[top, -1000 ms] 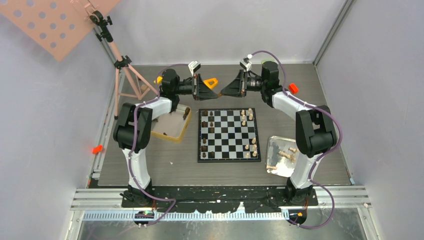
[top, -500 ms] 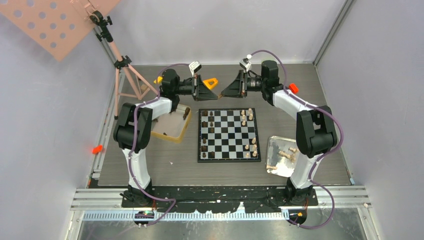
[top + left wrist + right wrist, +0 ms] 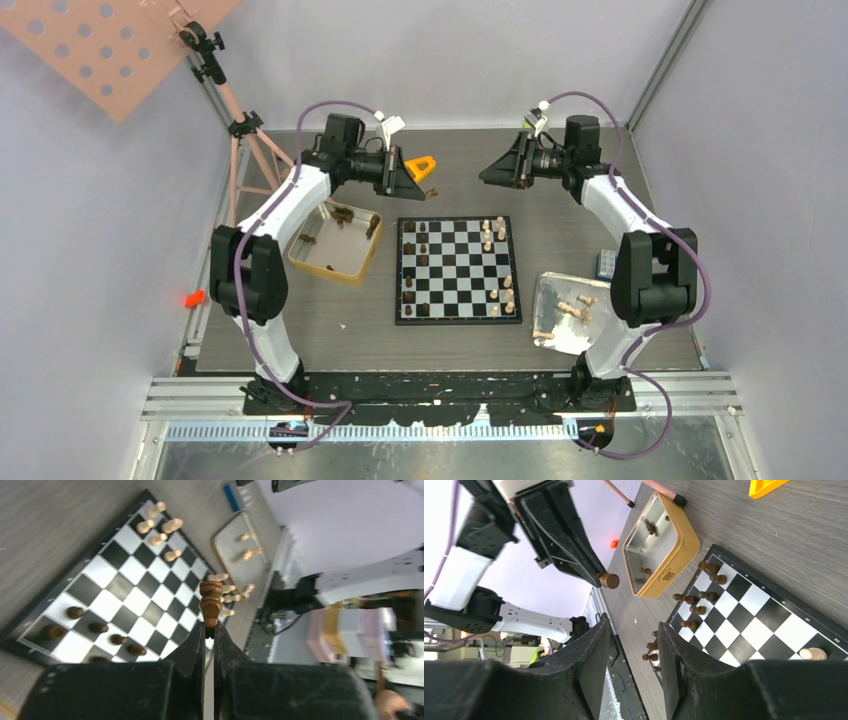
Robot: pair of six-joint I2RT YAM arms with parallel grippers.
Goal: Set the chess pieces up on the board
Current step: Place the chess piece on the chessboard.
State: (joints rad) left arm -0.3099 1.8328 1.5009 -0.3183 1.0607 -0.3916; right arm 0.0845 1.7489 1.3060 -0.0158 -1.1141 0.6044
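Top external: left gripper (image 3: 424,185), chessman (image 3: 432,190) aloft

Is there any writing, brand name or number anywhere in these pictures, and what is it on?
Nothing can be read in any view.
gold tin: a small dark stamp on its outer side, too blurred to read.
board: tiny pale marks along its black border, too small to read.
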